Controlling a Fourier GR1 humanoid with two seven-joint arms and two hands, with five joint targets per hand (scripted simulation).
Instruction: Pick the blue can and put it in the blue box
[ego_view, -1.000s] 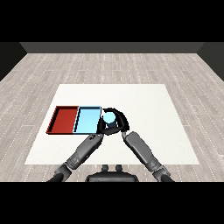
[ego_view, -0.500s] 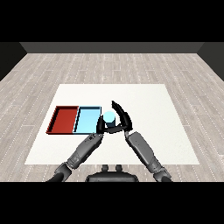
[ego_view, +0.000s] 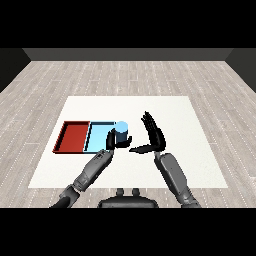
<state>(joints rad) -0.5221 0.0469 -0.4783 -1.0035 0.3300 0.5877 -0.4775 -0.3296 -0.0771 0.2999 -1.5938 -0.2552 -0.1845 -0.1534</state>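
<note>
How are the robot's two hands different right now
The left hand is curled round the blue can at the light blue tray's right edge, while the right hand holds nothing. The left hand's fingers are bent; the right hand's fingers are straight and spread, with the thumb pointing toward the can. Both are black, on grey forearms.

R hand (ego_view: 154, 136) has let go of blue can (ego_view: 121, 131), fingers now spread.
</note>
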